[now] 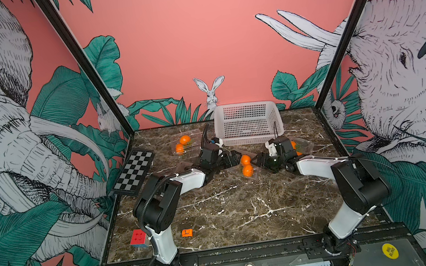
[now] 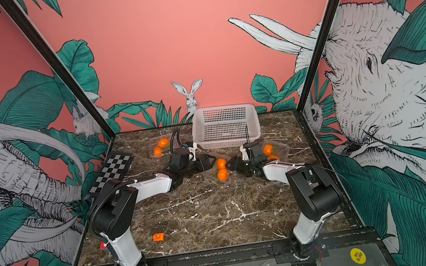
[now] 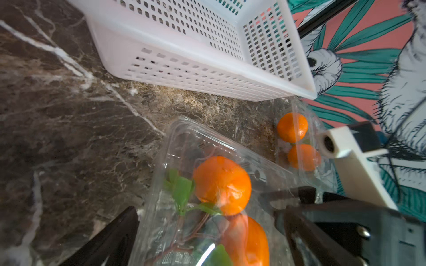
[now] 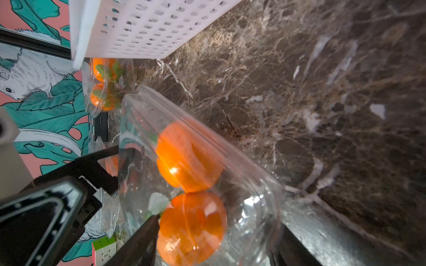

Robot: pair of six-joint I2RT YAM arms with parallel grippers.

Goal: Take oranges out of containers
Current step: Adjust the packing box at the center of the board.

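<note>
A clear container [image 3: 184,142] with two leafy oranges [image 1: 246,165] lies at the table's middle, seen in both top views. My left gripper [image 3: 209,221] is open, its fingers standing wide on either side of one end of it. From the opposite side my right gripper [image 4: 220,228] has both fingers against the container's [image 4: 253,207] walls, with an orange [image 4: 191,230] between them. A second container with oranges [image 1: 183,143] sits at the back left. A third container [image 1: 303,144] lies behind my right wrist, its oranges [image 3: 292,127] partly hidden.
A white perforated basket [image 1: 247,122] stands just behind both grippers. A checkerboard [image 1: 133,172] leans at the left wall. A red puzzle cube [image 1: 138,237] and a small orange block [image 1: 187,232] lie near the front left.
</note>
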